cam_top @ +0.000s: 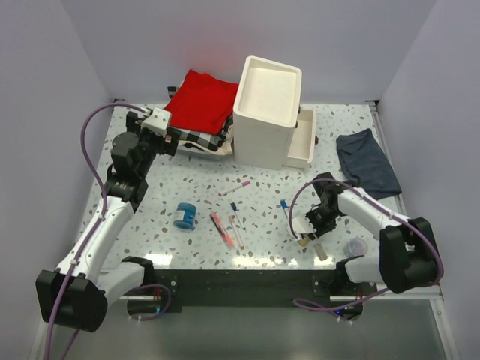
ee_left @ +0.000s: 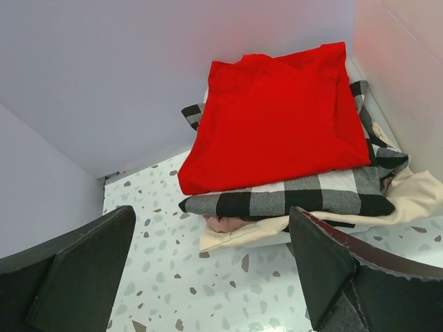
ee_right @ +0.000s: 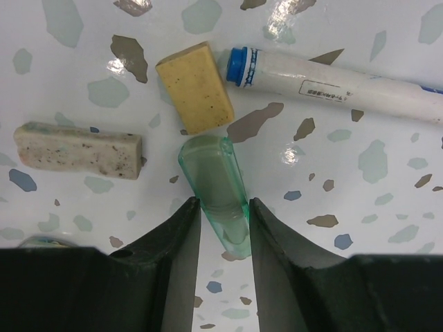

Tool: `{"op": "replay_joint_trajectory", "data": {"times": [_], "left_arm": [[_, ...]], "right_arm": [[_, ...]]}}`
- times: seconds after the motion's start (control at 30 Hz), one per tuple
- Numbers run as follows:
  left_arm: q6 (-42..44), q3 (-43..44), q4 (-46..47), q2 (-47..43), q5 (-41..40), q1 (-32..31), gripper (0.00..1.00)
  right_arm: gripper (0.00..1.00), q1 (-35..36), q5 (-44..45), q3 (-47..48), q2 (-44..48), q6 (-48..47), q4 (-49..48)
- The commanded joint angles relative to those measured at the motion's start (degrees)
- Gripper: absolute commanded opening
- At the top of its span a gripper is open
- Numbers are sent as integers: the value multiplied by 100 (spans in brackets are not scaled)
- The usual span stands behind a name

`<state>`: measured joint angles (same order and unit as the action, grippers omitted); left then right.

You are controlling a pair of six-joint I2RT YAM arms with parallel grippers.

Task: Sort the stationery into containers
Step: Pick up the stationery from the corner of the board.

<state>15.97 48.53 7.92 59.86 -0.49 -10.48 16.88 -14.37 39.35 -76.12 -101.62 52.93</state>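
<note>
Green tube (ee_right: 216, 188) translucent glossy plastic; eraser (ee_right: 194, 86) matt, maybe foam; table (ee_right: 83, 41) glossy speckled.

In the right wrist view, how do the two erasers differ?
The tan eraser is short and broad; the white eraser is longer, slimmer and speckled. The tan eraser lies steeply slanted, close to the green tube; the white eraser lies almost level, apart from it. Both rest flat on the table, ungripped.
</note>
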Motion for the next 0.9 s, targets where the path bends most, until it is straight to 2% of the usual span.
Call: {"op": "replay_joint_trajectory", "data": {"times": [0.0,0.03,0.2,0.33,0.37,0.4,0.43,0.53,0.57,0.67,0.87], "left_arm": [[-129,192,271,-9,181,55,97],[-146,218,271,-9,190,55,97],[-190,288,324,17,339,55,97],[-287,385,298,96,392,55,97],[-296,420,298,131,409,55,96],[-305,446,298,140,436,55,96],[-322,490,298,184,453,55,96],[-349,578,271,237,515,55,96],[-340,604,262,246,515,55,96],[-331,631,271,255,471,55,96],[-419,535,280,237,392,55,96]], "right_arm": [[10,34,40,-17,140,151,102],[8,26,-4,63,219,308,200],[7,26,-276,1036,852,1169,744],[7,8,-514,1829,801,2775,666],[8,8,-566,1952,696,2893,727],[10,8,-576,2093,590,2963,797],[23,8,-541,2111,554,3216,737],[44,-1,-383,2033,414,3062,982],[47,8,-330,1963,413,2887,1087],[48,17,-110,1454,676,2219,1098],[48,8,-39,495,1169,1488,236]]}}
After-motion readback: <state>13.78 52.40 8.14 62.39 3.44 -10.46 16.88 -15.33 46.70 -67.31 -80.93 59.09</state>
